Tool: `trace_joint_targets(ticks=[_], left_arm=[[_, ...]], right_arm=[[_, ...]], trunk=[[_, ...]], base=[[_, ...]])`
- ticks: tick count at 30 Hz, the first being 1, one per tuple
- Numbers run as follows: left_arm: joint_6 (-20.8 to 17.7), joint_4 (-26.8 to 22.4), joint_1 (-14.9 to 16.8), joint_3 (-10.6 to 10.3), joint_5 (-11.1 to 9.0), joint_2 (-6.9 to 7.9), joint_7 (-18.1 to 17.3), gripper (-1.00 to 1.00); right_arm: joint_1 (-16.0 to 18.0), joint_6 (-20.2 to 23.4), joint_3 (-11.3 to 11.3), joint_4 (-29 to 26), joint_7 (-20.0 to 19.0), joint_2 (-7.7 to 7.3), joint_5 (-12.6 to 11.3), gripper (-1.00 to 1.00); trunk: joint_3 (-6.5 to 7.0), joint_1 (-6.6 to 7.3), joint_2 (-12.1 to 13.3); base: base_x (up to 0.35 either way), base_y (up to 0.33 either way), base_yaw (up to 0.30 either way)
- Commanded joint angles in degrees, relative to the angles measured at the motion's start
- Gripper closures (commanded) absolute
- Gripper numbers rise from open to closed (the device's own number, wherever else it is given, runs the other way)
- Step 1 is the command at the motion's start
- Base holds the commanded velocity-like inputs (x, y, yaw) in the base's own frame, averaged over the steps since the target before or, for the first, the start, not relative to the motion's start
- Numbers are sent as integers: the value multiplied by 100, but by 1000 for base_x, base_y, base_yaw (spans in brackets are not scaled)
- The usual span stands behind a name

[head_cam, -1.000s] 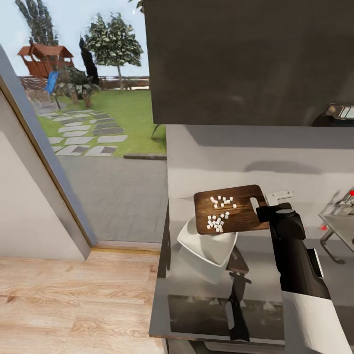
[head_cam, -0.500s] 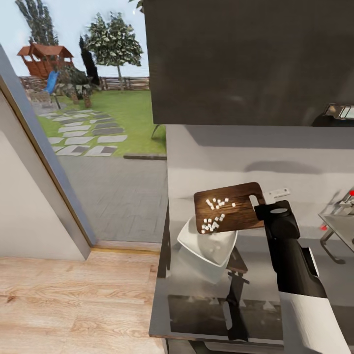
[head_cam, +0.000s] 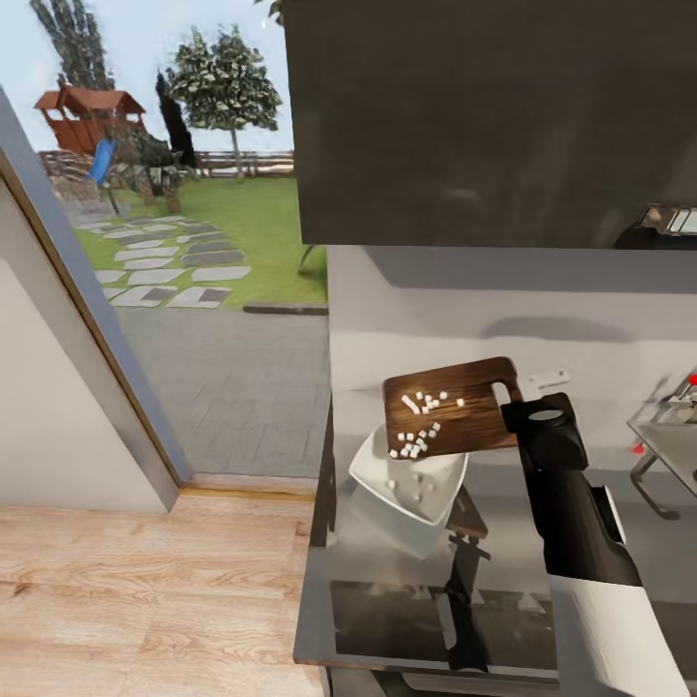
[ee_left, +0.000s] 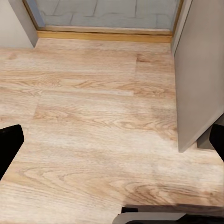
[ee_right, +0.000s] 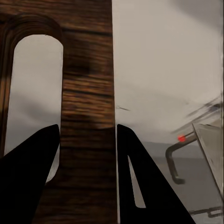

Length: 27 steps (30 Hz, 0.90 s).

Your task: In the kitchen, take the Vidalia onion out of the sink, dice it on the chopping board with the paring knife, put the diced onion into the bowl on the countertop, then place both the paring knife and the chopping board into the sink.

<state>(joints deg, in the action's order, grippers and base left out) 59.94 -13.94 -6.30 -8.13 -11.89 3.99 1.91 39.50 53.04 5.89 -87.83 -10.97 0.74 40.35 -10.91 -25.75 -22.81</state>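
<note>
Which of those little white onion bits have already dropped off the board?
The few pieces lying in the white bowl, around, have dropped. The rest sit on the tilted chopping board held by the right gripper, bunched near its lower edge.

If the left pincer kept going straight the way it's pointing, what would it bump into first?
Probably the wooden floor. The left pincer points down at the bare planks with nothing in between, though depth is hard to judge.

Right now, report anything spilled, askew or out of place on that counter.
The chopping board is held tilted over the bowl by the right gripper, so diced onion slides toward its low edge; a few pieces lie in the bowl. That looks deliberate. No dice visibly spilled onto the countertop.
</note>
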Motion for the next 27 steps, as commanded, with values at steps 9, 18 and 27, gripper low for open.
trace_joint_targets(ticks=[9, 18, 27], left_arm=[[6, -12, -2, -50, -41, 5, 18, -100], [6, -12, -2, -49, -41, 5, 19, -100], [6, -12, -2, -54, -41, 5, 19, -100]], right_arm=[[5, 0, -198, 2, 342, 5, 64, 100], [5, -26, -220, 3, 366, -7, 70, 100], [5, -45, -220, 9, 423, -50, 77, 100]], trunk=[[-10, -4, -11], [-10, -4, -11], [-10, -4, -11]], base=[[0, 0, 0], [0, 0, 0], [0, 0, 0]])
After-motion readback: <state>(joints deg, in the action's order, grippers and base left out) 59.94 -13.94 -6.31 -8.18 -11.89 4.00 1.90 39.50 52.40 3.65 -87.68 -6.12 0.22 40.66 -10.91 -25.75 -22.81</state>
